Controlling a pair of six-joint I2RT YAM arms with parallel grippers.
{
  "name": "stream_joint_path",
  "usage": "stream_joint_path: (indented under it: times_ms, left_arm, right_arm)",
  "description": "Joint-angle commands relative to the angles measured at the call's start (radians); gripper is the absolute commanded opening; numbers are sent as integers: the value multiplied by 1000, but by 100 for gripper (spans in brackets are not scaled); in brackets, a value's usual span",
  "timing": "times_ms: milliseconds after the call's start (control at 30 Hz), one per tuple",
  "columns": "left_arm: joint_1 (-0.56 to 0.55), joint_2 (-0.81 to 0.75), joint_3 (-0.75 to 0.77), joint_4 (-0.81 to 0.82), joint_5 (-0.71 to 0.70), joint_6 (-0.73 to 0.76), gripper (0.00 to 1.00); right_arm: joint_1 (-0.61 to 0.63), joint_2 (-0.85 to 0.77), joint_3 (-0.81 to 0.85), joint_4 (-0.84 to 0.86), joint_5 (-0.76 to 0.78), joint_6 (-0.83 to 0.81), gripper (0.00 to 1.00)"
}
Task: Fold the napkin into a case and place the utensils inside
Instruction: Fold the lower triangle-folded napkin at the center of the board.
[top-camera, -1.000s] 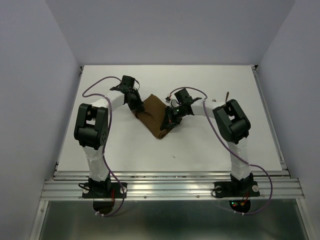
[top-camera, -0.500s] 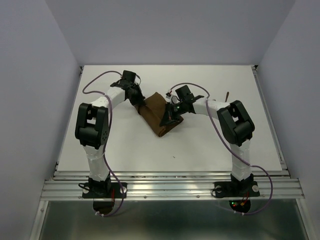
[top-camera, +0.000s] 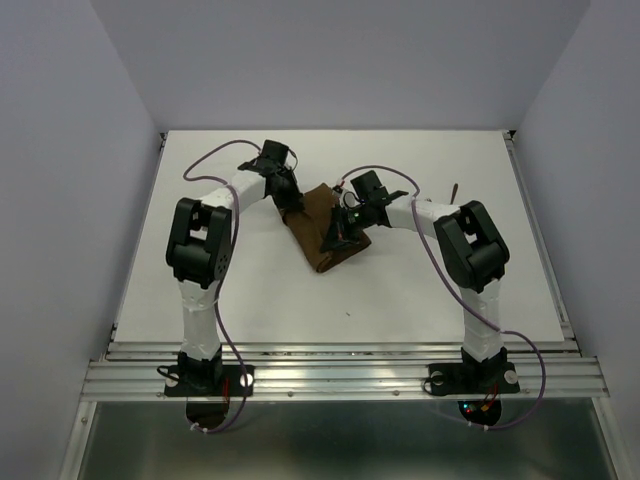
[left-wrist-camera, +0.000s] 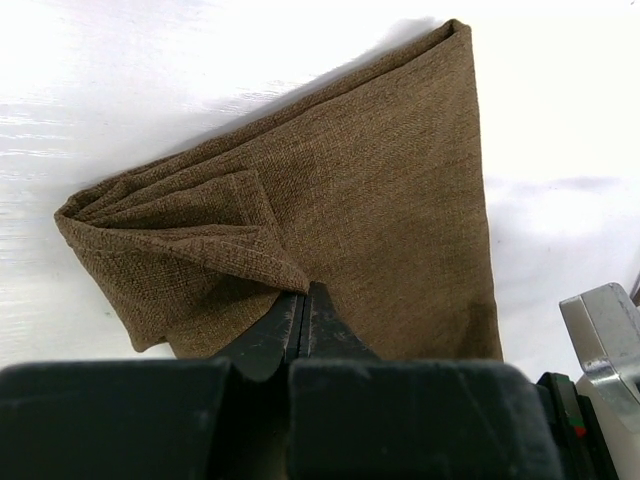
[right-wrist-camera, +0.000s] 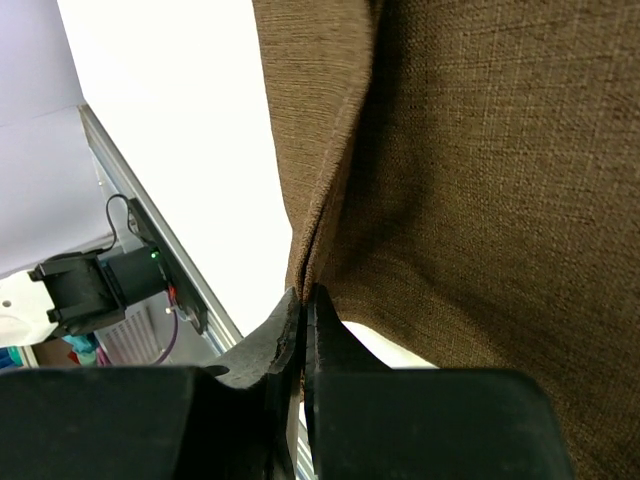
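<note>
A: Where does the napkin lie?
B: Mid-table, toward the far side; partly folded into a layered wedge, not yet a narrow strip.
A: And the grippers?
B: The left gripper has its jaws pressed together on a folded corner at the cloth's left edge; the right gripper pinches the near edge likewise.
A: So which step?
B: Folding, I judge; the next move calls for the right gripper to let go of its edge while the left keeps moving its corner; a slim dark utensil lies far right, well apart.
</note>
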Motion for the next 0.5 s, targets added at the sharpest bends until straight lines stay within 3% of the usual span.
stream_joint_path:
  times_ms: [0,300,367,400,433,467]
  left_arm:
    - [-8,14,51,16,-9,-12,0]
    - [-37,118,119,15,-6,-4,0]
    - [-44,135,128,9,-9,0,0]
    - [-54,143,128,7,-14,4,0]
    - [-57,146,125,7,-15,8,0]
    - [-64,147,122,7,-25,11,0]
  right_arm:
    - [-5,-4,-14,14,5,-5,1]
    - [-5,-12,-58,14,72,-3,1]
    - [-5,-30,-69,14,98,1,9]
    - [-5,-45,-77,8,118,0,20]
    - [-5,-61,-80,-7,147,-5,23]
    - [-5,-103,-87,-18,162,-18,36]
